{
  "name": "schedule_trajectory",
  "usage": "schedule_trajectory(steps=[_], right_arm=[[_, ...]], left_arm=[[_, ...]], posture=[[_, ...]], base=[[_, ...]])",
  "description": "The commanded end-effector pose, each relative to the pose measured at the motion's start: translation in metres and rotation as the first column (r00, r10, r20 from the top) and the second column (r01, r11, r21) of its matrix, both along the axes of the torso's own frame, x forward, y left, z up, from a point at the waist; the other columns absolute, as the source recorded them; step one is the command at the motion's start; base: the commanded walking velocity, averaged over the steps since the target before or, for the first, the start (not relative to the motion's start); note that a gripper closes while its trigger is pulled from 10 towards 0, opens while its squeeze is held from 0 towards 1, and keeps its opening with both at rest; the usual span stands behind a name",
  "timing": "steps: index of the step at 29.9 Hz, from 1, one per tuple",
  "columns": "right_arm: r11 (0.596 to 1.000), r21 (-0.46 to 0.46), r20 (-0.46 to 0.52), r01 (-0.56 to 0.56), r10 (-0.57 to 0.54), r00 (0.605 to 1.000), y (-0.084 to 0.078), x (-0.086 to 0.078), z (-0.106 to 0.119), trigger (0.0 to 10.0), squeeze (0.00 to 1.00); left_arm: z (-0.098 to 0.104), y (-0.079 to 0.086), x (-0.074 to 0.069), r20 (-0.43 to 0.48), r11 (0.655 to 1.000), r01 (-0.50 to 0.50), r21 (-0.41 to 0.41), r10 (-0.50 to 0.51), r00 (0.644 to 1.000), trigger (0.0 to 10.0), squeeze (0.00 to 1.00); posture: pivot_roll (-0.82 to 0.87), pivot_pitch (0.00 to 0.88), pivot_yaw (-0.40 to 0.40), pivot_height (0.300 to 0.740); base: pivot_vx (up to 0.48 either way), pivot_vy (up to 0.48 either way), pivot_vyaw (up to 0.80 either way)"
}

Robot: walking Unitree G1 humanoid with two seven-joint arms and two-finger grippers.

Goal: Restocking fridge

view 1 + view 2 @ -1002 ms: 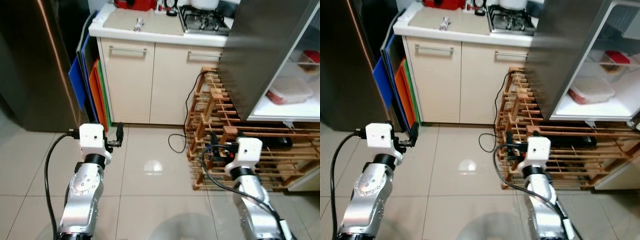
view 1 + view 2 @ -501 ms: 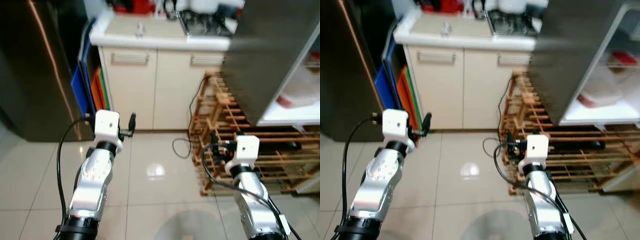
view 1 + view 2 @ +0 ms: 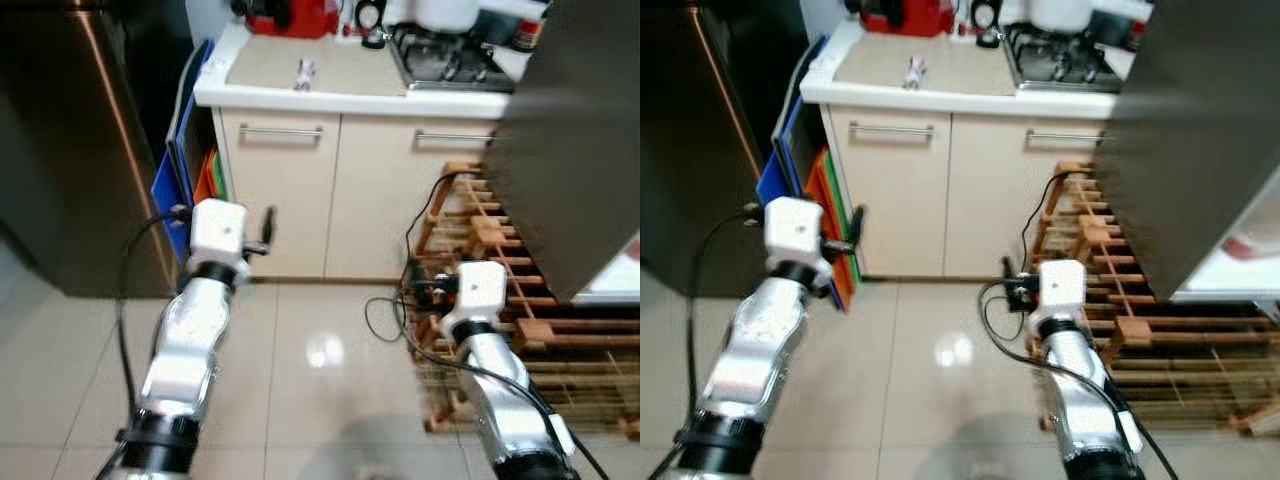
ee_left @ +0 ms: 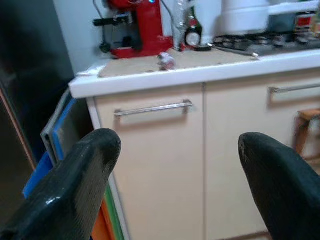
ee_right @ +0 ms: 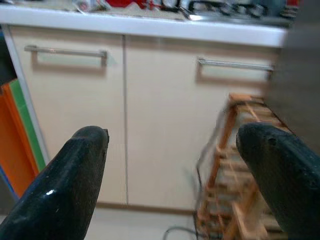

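Both our left gripper (image 4: 175, 185) and right gripper (image 5: 175, 185), fingers spread and empty, face the cream two-door kitchen cabinet (image 3: 340, 190) beside the wooden slatted rack (image 3: 500, 300).

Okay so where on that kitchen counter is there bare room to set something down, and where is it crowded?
The free patch is the beige countertop, bordered by the red coffee machine behind, the gas hob beside it and the white front edge; one small wrapped item lies on it. The back edge and hob are crowded with a pot and bottles.
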State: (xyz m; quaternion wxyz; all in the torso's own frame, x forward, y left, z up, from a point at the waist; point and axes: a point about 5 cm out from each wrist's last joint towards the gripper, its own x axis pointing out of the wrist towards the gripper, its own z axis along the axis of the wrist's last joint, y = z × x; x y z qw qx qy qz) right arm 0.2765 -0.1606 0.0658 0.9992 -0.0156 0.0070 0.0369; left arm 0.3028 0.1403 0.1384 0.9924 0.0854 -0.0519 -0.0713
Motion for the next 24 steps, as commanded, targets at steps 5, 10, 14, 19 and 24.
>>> schedule_trajectory(steps=[5,10,14,19,24], right_arm=[[0.999,0.013,0.013,-0.031,0.031,0.999,0.012,0.003,0.002,10.0,0.00],[0.999,0.010,0.021,-0.036,0.036,0.999,0.014,0.004,0.004,10.0,0.00],[0.999,0.001,0.065,-0.036,0.036,0.997,0.014,0.009,0.016,10.0,0.00],[1.000,-0.009,0.209,-0.029,0.031,0.977,0.016,0.022,0.058,10.0,0.00],[1.000,0.000,0.302,-0.018,0.017,0.953,0.015,0.029,0.087,10.0,0.00]], left_arm=[[0.002,0.006,0.000,0.005,1.000,-0.018,0.020,0.018,1.000,10.0,0.00],[0.002,0.003,-0.001,0.010,1.000,-0.005,0.026,0.004,1.000,10.0,0.00],[0.004,0.002,-0.002,0.025,1.000,0.005,0.026,-0.006,1.000,10.0,0.00],[0.017,-0.003,-0.003,0.090,0.999,0.032,0.019,-0.033,0.995,10.0,0.00],[0.030,-0.012,-0.002,0.129,0.997,0.070,0.017,-0.071,0.989,10.0,0.00]], posture=[[0.03,0.000,-0.022,0.740],[0.03,0.000,-0.023,0.740],[0.03,0.000,-0.022,0.740],[0.03,0.000,-0.019,0.740],[0.02,0.000,-0.017,0.740]], base=[[0.480,0.000,0.00],[0.480,0.000,0.00],[0.480,0.000,0.00],[0.480,0.000,0.00],[0.480,0.000,0.00]])
